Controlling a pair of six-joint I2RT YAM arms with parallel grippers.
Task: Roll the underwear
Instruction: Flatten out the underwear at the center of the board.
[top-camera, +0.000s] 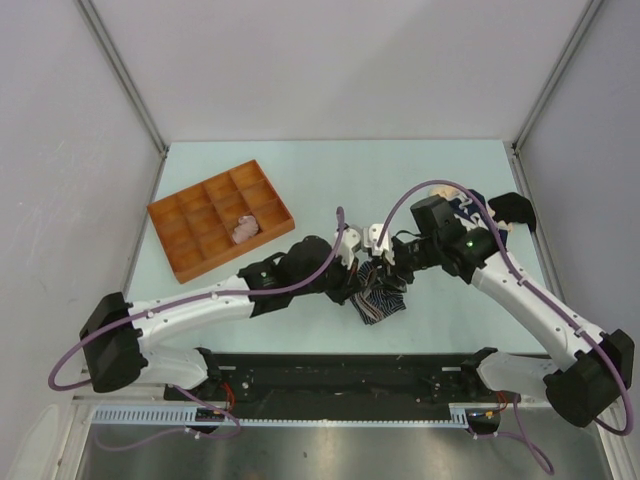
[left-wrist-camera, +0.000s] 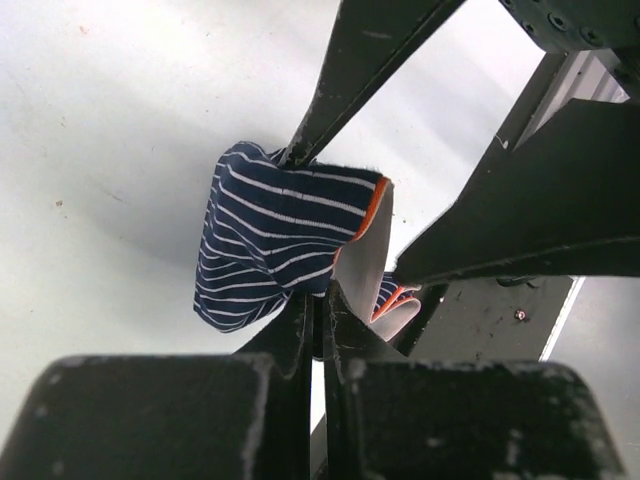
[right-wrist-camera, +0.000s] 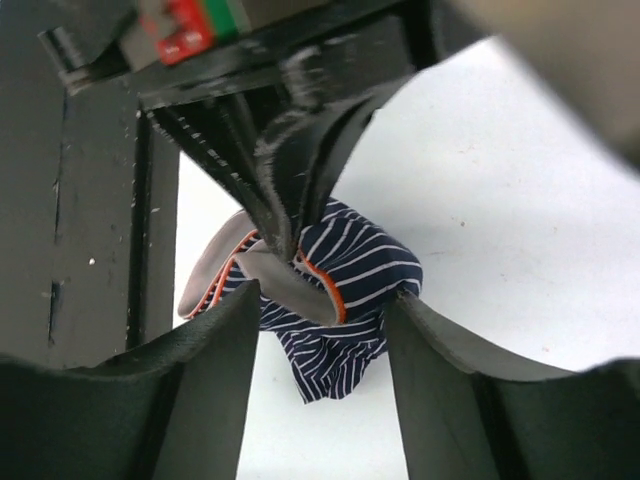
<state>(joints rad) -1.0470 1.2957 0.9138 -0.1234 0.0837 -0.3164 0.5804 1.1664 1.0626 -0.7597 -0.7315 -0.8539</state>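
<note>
"At the near middle of the bench (top-camera: 330, 170), what have you got?"

"The striped pair (top-camera: 378, 305), bunched into a loose wad. My left jaws are pinched shut on its waistband (left-wrist-camera: 365, 250). My right jaws stand apart, straddling the cloth and gripping nothing. Whether it rests on the bench or hangs just off it, I can't tell."

"So which step is this?"

"The rolling itself, I'd say, and early in it: what I hold is a crumple, not a tight roll. Next I'd want the right jaws to take a free edge opposite my left hold, so the cloth can be drawn flat and turned over on itself. Soft knit slips, so the bite should be deep."

"And the tray?"

"The tray (top-camera: 195, 245) sits at the far left, well apart from my work. One pink roll (top-camera: 243, 228) lies in a cell toward its right side, and the other cells show nothing I can make out. More pairs (top-camera: 443, 187) lie behind my right arm (top-camera: 520, 290), mostly hidden."
</note>
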